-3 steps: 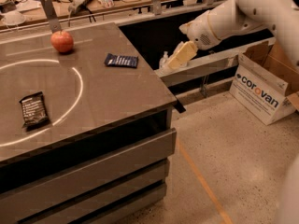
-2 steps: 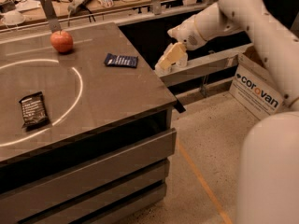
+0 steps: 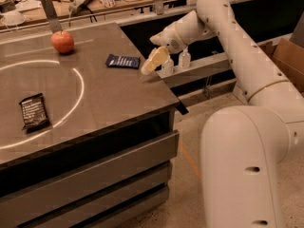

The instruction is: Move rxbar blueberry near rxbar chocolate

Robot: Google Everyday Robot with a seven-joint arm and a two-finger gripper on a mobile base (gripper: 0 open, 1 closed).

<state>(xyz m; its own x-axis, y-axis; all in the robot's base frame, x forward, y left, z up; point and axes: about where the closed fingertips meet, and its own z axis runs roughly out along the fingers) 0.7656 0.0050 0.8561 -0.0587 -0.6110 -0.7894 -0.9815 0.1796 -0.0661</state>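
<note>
My gripper [image 3: 150, 65] hangs over the right edge of the table [image 3: 118, 96], tilted down and to the left. It is just beside the rxbar blueberry [image 3: 122, 61] but not touching it. From this angle I cannot tell whether my pincer is open or closed, and I see nothing in it. The blueberry bar lies flat near the far right of the tabletop, its long side running roughly left to right. The rxbar chocolate [image 3: 33, 111] lies flat well apart from it, toward the near left, inside the painted white arc [image 3: 80, 87] and close to the line. A red apple [image 3: 62, 42] stands at the far side, left of the blue bar.

I judge the step in hand to be the approach for the grasp, with none of the carry done yet. To do it well, I should bring my pincer over the middle of the blue wrapper and turn the wrist so the jaws close across its short width. Then I should come down nearly vertical. The wrapper is thin and lies flat, so I must go low enough to catch its edges. I must also go gently, since a hard press could skid it toward the table's edge. For the carry, a path on the near side would avoid the apple. I should set the bar down beside the black wrapper, not on it.
</note>
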